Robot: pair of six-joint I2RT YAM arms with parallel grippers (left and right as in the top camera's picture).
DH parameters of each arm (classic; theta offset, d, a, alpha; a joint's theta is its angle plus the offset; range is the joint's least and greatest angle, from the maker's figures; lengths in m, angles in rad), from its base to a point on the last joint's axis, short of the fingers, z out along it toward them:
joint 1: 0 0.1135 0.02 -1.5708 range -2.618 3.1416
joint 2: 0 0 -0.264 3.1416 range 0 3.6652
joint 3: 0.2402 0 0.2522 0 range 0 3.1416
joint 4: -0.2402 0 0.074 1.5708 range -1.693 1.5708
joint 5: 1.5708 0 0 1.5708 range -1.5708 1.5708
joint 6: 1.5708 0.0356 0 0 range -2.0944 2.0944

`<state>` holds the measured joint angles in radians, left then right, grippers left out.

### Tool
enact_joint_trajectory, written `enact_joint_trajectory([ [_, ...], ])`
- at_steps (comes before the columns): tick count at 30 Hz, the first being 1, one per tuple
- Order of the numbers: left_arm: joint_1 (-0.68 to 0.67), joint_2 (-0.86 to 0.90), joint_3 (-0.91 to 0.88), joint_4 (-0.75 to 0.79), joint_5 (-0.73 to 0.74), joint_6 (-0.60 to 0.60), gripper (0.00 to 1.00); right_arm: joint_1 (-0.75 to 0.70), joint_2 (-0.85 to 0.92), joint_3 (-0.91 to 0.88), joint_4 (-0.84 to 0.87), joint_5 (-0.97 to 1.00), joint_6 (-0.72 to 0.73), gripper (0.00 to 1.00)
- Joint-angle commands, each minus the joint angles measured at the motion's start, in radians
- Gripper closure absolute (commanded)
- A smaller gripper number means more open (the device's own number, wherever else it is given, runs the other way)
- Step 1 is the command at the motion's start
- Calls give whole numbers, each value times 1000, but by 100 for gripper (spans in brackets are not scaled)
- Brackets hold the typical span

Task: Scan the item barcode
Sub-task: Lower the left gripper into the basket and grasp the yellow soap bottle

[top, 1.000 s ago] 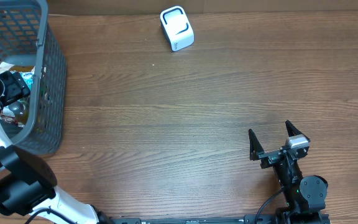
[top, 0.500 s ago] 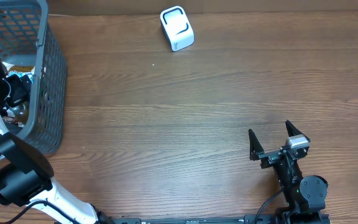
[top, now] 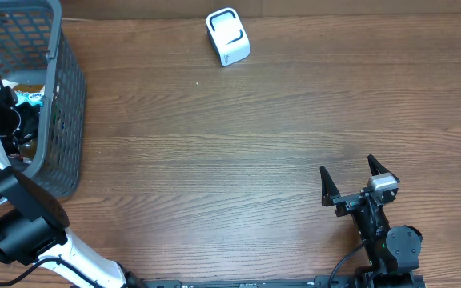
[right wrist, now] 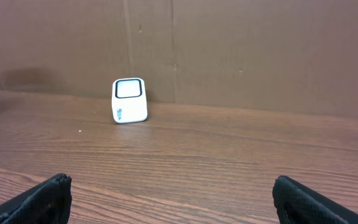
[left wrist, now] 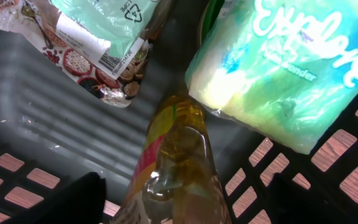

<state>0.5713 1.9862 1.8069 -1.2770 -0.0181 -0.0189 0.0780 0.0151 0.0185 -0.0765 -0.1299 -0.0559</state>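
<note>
Inside the grey mesh basket (top: 53,56) at the table's left, my left gripper (top: 12,122) reaches down among the packed goods. In the left wrist view its open jaws (left wrist: 182,202) straddle a clear bottle of yellow liquid (left wrist: 179,149), with a gap showing on the right side. Beside the bottle lie a green-and-white "Explore" pack (left wrist: 291,68) and a bean packet (left wrist: 98,56) with a barcode label (left wrist: 114,57). The white scanner (top: 228,36) stands at the table's far edge, and it also shows in the right wrist view (right wrist: 129,99). My right gripper (top: 348,178) rests open and empty at the near right.
The basket's black mesh floor (left wrist: 347,143) and walls closely surround the left gripper. A brown cardboard wall (right wrist: 260,50) rises behind the scanner. Wooden tabletop (top: 238,152) stretches between the basket and the right arm.
My left arm has shifted lower within the basket, over the bottle. The right arm and the scanner have not moved.
</note>
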Motion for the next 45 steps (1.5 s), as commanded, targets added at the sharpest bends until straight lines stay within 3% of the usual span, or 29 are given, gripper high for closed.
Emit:
enact_joint_trajectory([
  [1, 3, 6, -6, 3, 12, 15, 26, -6, -1, -10, 3, 5, -5, 0],
  [15, 3, 6, -34, 21, 8, 12, 25, -6, -1, -10, 3, 5, -5, 0],
  [21, 3, 6, -34, 33, 12, 12, 35, -6, -1, -10, 3, 6, -5, 0],
  [29, 3, 6, -33, 43, 23, 12, 36, -6, -1, -10, 3, 5, -5, 0],
  [35, 3, 6, -33, 47, 39, 12, 45, -6, -1, -10, 3, 6, -5, 0],
  [38, 2, 6, -33, 53, 45, 2, 62, -6, -1, -10, 3, 6, -5, 0],
  [45, 3, 0, -23, 56, 45, -28, 61, -6, -1, -10, 3, 6, -5, 0],
])
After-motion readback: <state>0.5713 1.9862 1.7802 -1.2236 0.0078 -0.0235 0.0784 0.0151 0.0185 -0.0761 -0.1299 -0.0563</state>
